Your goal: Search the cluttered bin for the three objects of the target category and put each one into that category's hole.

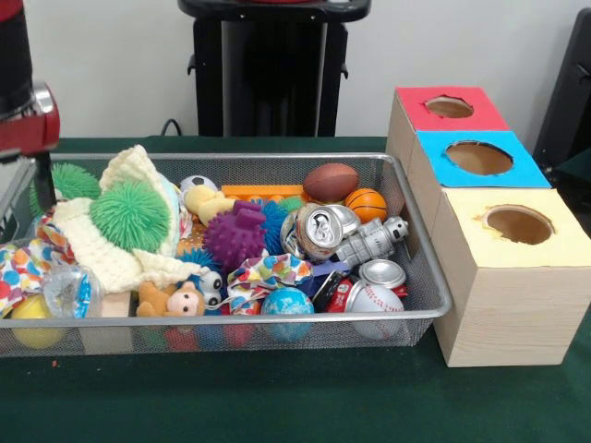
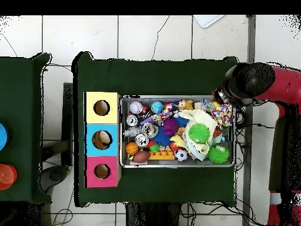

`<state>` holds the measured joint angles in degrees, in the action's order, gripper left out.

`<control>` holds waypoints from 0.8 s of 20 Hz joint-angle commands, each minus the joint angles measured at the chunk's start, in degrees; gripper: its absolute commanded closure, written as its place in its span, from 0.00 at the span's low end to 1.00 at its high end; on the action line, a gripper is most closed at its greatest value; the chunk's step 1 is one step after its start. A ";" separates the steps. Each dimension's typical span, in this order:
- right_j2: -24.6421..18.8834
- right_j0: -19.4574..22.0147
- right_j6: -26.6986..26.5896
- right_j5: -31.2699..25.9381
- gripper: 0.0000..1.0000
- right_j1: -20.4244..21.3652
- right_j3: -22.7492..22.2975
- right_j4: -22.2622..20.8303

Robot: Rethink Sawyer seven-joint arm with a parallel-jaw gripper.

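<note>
A wire mesh bin (image 1: 420,277) is packed with toys. A brown football (image 1: 331,182), a basketball (image 1: 367,204), a baseball (image 1: 374,300) and a small soccer ball (image 1: 197,184) lie among crushed cans (image 1: 319,231), a grey toy robot (image 1: 369,242), a purple spiky ball (image 1: 234,237), green spiky balls (image 1: 129,214), knitted cloth (image 1: 88,242) and a plush monkey (image 1: 175,300). Beside the bin stand three boxes with holes, topped red (image 1: 416,109), blue (image 1: 439,171) and yellow (image 1: 554,249). My gripper (image 1: 42,185) hangs at the bin's left end, over the cloth; the arm's head (image 2: 247,82) covers it from above.
In the overhead view the bin (image 2: 176,166) sits mid-table with the boxes (image 2: 91,139) along its left side. A second green table (image 2: 23,129) at the left carries a blue disc (image 2: 2,136) and a red one (image 2: 6,176). The arm (image 2: 282,135) runs down the right edge.
</note>
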<state>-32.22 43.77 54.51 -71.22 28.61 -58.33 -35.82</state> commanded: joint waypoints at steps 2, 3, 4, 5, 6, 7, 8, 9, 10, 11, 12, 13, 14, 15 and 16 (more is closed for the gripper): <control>0.65 2.50 -5.63 2.80 0.00 -0.22 -13.69 2.04; 0.33 2.76 -5.60 4.00 0.00 -1.22 -13.95 2.15; 0.01 3.02 -5.57 5.20 0.00 -2.22 -14.22 2.25; -0.30 3.28 -5.55 6.41 0.00 -3.22 -14.48 2.36; -0.36 3.51 -5.49 6.65 0.00 -3.41 -14.84 2.62; -0.30 3.57 -5.31 6.59 0.00 -3.25 -15.25 2.81; -0.24 3.64 -5.14 6.54 0.00 -3.09 -15.66 2.99; -0.19 3.70 -4.96 6.48 0.00 -2.93 -16.07 3.17; -0.01 3.68 -4.82 6.27 0.00 -2.67 -16.44 3.19; 0.17 3.67 -4.67 6.06 0.00 -2.42 -16.80 3.21; 0.33 3.87 -4.56 6.06 0.00 -2.07 -17.36 3.24; 0.32 4.00 -4.37 6.08 0.00 -1.65 -17.94 3.38; 0.32 4.16 -4.39 6.11 0.00 -1.47 -18.27 3.33; 0.28 4.16 -4.27 6.35 0.00 -1.42 -18.44 3.25; 0.21 4.33 -4.30 6.66 0.00 -1.55 -18.47 3.12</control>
<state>-32.16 47.52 54.51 -66.52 28.19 -69.24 -33.30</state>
